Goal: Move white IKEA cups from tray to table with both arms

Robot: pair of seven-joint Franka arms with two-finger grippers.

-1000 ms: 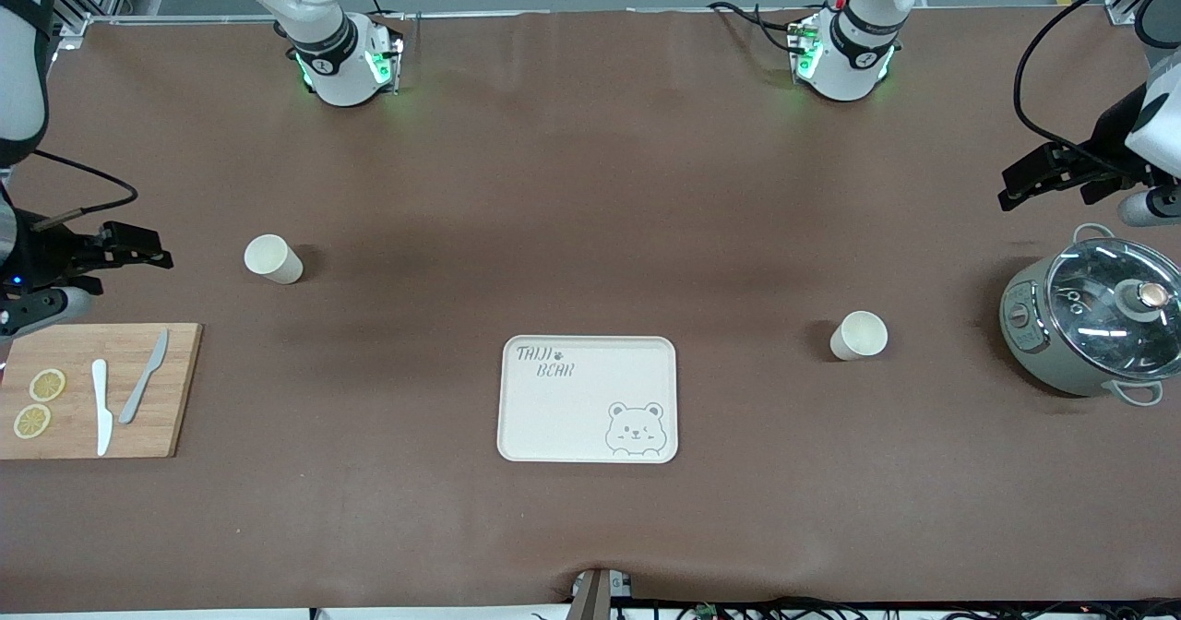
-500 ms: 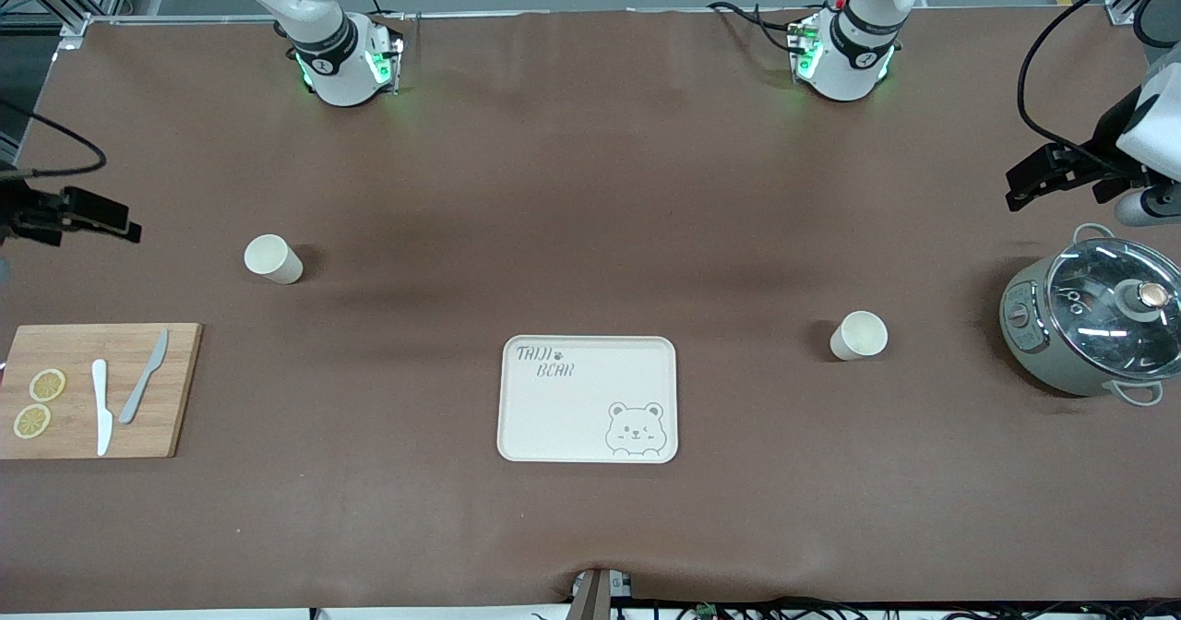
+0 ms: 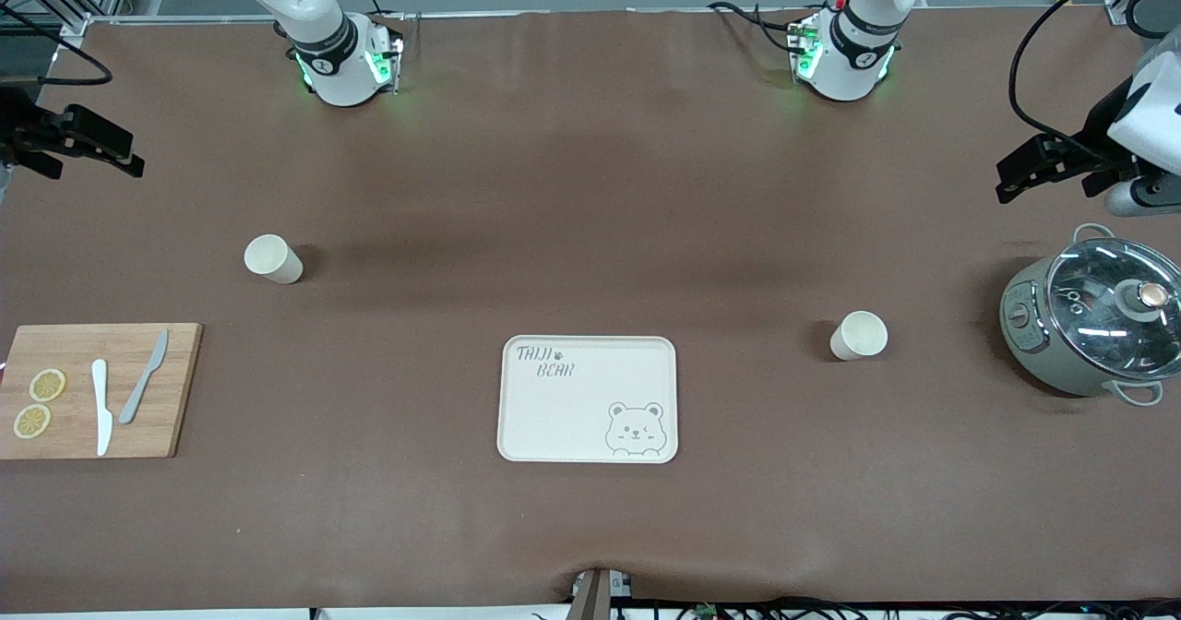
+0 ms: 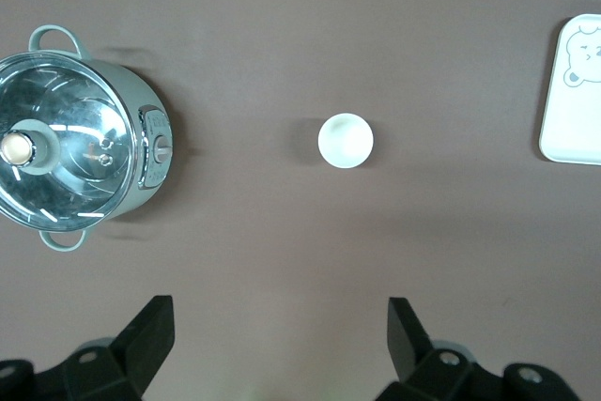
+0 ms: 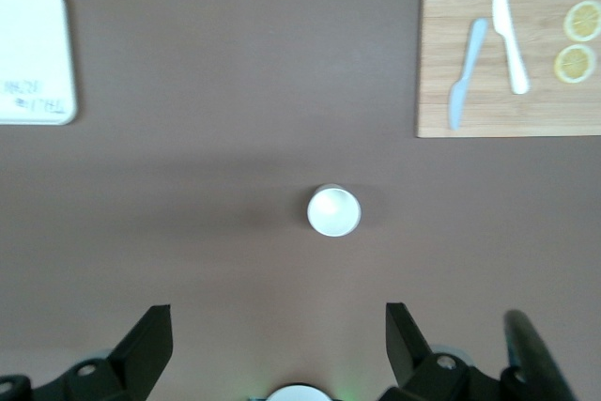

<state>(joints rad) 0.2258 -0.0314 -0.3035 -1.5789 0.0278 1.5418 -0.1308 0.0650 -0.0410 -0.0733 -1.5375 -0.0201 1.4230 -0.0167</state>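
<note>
Two white IKEA cups stand upright on the brown table. One cup (image 3: 273,258) is toward the right arm's end and shows in the right wrist view (image 5: 333,210). The other cup (image 3: 859,335) is toward the left arm's end and shows in the left wrist view (image 4: 346,140). My right gripper (image 3: 115,151) is open and empty, high over the table's edge at the right arm's end; its fingertips frame bare table (image 5: 278,335). My left gripper (image 3: 1015,182) is open and empty, high above the table beside the pot; its fingertips frame bare table (image 4: 281,331).
A cream bear-print tray (image 3: 588,399) lies mid-table, nearer the front camera. A grey-green pot with a glass lid (image 3: 1093,325) stands at the left arm's end. A wooden board (image 3: 175,389) with two knives and lemon slices lies at the right arm's end.
The right gripper has risen and drawn back toward the table's edge, away from the board. The left gripper has shifted slightly. Cups and tray have not moved.
</note>
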